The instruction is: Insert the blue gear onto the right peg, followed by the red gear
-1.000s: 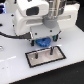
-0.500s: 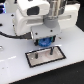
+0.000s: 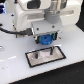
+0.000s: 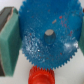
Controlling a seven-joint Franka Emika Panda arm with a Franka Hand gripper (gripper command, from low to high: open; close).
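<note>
The blue gear (image 4: 47, 35) fills the wrist view, a bright-blue toothed disc held flat between two teal fingers (image 4: 9, 40). My gripper (image 4: 46, 40) is shut on it. The pale table top shows inside the gear's centre hole. The red gear (image 4: 41, 76) peeks out past the blue gear's toothed edge. In the exterior view my gripper (image 3: 46, 43) holds the blue gear (image 3: 46, 39) just above the light black-bordered plate (image 3: 31, 59). The red gear is hidden there.
The white arm (image 3: 30, 17) fills the upper part of the exterior view. The plate lies on a white table (image 3: 15, 70), with a dark background behind.
The gripper with the blue gear has risen slightly. The plate itself has not moved.
</note>
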